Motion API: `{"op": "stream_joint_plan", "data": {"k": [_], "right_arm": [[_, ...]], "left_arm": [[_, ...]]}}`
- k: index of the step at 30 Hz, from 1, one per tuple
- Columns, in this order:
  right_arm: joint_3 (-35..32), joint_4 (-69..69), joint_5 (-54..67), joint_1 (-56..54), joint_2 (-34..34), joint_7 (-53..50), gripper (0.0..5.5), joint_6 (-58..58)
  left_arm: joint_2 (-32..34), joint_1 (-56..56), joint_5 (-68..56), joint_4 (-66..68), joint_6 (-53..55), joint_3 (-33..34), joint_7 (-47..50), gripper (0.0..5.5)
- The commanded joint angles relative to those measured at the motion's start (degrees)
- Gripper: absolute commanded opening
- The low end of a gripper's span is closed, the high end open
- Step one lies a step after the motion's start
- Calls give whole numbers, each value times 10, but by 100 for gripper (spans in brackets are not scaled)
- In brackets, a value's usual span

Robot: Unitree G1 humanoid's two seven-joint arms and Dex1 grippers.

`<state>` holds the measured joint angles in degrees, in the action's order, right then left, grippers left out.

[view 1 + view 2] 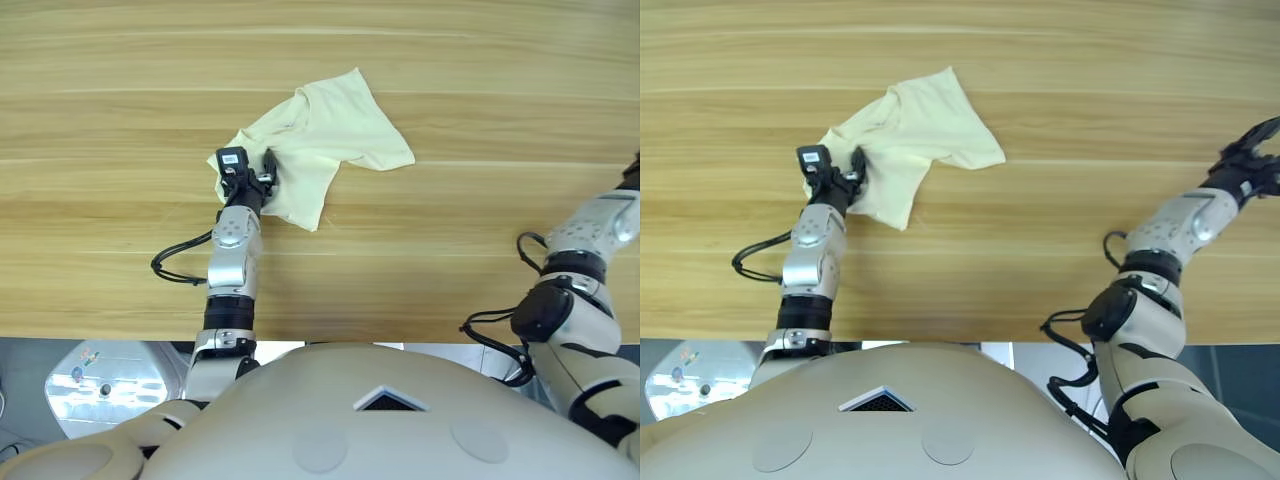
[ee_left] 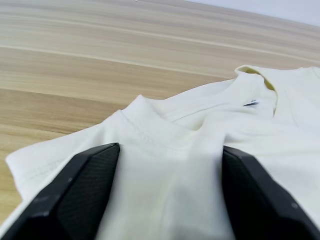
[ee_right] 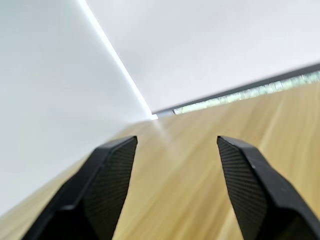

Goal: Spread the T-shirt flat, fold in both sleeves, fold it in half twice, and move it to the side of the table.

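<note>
A pale yellow T-shirt (image 1: pixel 325 135) lies crumpled on the wooden table (image 1: pixel 450 240), left of the middle. My left gripper (image 1: pixel 252 172) sits at the shirt's near left edge, open, with cloth lying between its two black fingers (image 2: pixel 82 192); the shirt's collar (image 2: pixel 150 120) shows just beyond them. My right gripper (image 1: pixel 1258 150) hangs far to the right over the table's right side, open, nothing between its fingers (image 3: pixel 102 185), well away from the shirt.
The table's near edge (image 1: pixel 400 342) runs just in front of my torso. Bare wood stretches between the shirt and the right arm, and behind the shirt. A white wall (image 3: pixel 200 50) stands beyond the table's far side.
</note>
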<state>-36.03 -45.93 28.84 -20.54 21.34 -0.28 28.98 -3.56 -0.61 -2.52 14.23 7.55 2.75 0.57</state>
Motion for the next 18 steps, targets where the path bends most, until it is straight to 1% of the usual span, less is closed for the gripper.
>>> {"op": "stream_joint_plan", "data": {"k": [1, 2, 4, 6, 7, 9, 11, 14, 18], "right_arm": [[188, 67, -191, 71, -67, 4, 296, -47], [224, 72, -232, 87, -77, 1, 296, -46], [258, 84, -272, 104, -81, -4, 296, -49], [268, 85, -302, 106, -72, -21, 296, -59], [271, 81, -314, 103, -67, -28, 296, -66], [274, 79, -328, 97, -62, -35, 296, -76], [280, 83, -338, 95, -60, -37, 296, -82], [301, 106, -372, 104, -46, -44, 296, -92], [288, 139, -392, 130, -9, -49, 296, -98]], "left_arm": [[-83, 119, -73, 26, 155, -95, -96, 341], [-77, 135, -91, -10, 160, -134, -137, 341], [-50, 157, -108, -58, 162, -186, -185, 341], [1, 174, -119, -111, 162, -231, -225, 341], [44, 184, -110, -148, 154, -255, -250, 341], [107, 197, -86, -196, 142, -281, -276, 341], [156, 206, -55, -223, 131, -285, -285, 341], [194, 210, -23, -236, 111, -259, -261, 341], [172, 209, -22, -232, 100, -221, -215, 341]]}}
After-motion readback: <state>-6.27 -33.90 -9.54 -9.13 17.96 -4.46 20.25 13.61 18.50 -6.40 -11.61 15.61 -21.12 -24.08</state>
